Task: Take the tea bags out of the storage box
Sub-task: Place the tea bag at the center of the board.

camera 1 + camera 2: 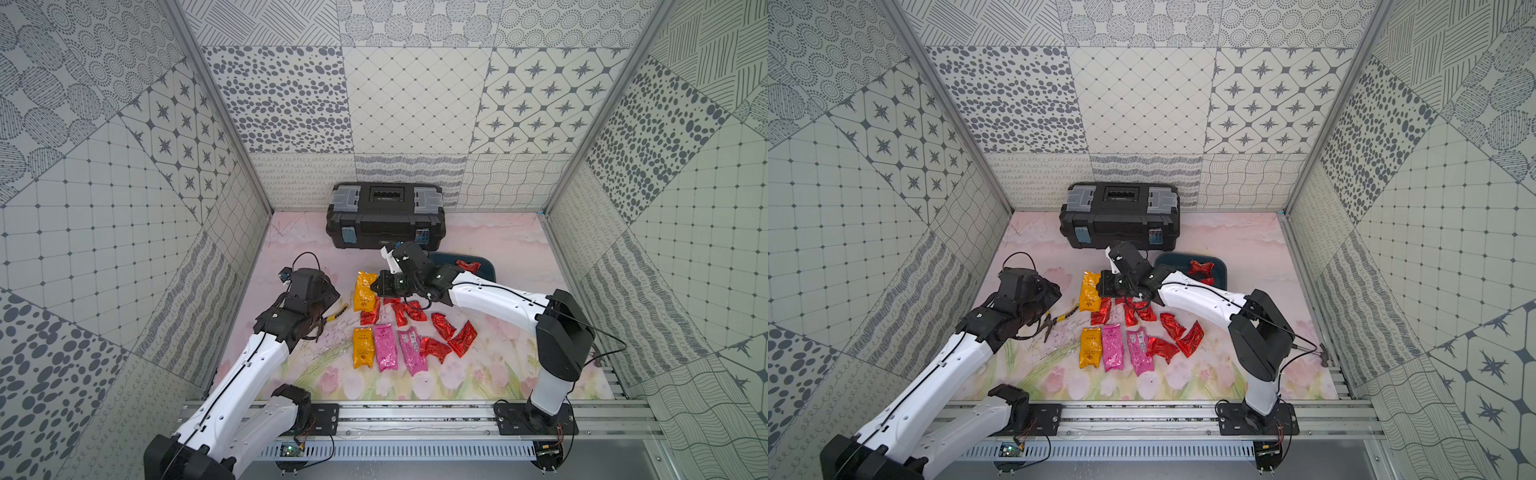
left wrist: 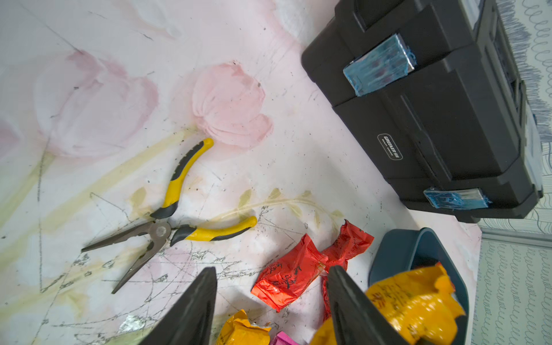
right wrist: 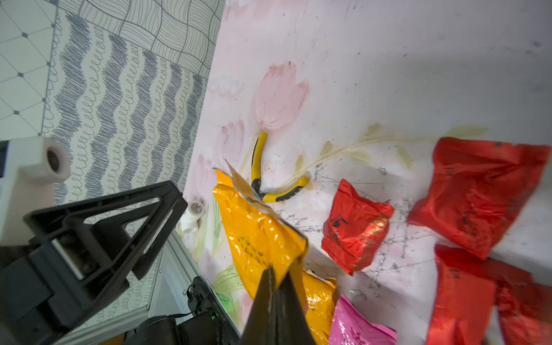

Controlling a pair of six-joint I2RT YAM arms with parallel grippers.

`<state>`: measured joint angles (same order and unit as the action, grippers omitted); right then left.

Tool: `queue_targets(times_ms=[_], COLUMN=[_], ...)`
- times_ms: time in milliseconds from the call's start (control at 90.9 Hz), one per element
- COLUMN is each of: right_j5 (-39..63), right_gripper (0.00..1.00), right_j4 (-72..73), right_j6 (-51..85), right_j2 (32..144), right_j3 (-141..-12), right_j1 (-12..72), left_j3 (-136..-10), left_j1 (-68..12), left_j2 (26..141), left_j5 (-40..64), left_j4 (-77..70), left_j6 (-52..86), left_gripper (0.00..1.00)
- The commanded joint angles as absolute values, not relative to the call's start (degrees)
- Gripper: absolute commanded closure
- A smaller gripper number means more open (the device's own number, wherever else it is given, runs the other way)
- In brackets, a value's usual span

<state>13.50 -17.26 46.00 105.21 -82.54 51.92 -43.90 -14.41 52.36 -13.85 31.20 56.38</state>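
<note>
Floral mat (image 1: 498, 249), right gripper (image 3: 270, 270) pinching orange packet (image 3: 260, 236)

Top views look down overhead; both close wrist views share pliers (image 2: 161, 230)

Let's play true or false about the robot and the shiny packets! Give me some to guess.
The right gripper pinches an orange tea bag. True.
The storage box is empty. False: red tea bags lie inside it.
The left gripper holds the pliers. False: its fingers are open and the pliers lie on the table.
The black toolbox is shut. True.
Two pink tea bags lie side by side on the table. True.
</note>
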Motion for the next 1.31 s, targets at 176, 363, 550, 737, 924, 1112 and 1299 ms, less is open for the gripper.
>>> queue_targets(times_ms=[176,363,550,737,924,1112,1299], right_j5=[10.2,7.0,6.1,7.6,8.1,7.9,4.4], right_gripper=[1.0,1.0,1.0,1.0,1.0,0.99,0.64], right_j4=[-26.9,-29.0,-28.0,-27.2,-27.2,-27.2,-27.3], right_j6=[54.1,57.7,61.2,62.2,62.4,61.7,58.6], right_j2=[117.4,122.5,127.2,132.8,136.2,136.2,131.2], right_j3=[-94.1,-96.7,-99.8,-105.5,-109.6,-110.0,-107.1], right_j1=[55.3,56.7,57.4,58.2,59.0,59.1,59.1], left_j3=[-42.4,-41.9,-42.3,-43.3,-43.2,-43.1,-42.9], left_j1=[-13.5,-13.5,-13.4,-13.4,-13.4,-13.5,-13.5], left_j2=[46.3,42.9,39.1,36.9,35.3,35.6,36.7], left_j5=[-17.7,-17.2,-19.1,-20.3,-20.2,-19.0,-16.7], left_j4=[38.1,41.1,44.3,46.9,47.9,47.2,45.2], left_j6=[58.6,58.6,57.5,56.3,56.3,56.3,55.6], left_gripper=[0.37,0.37,0.37,0.37,0.37,0.37,0.37])
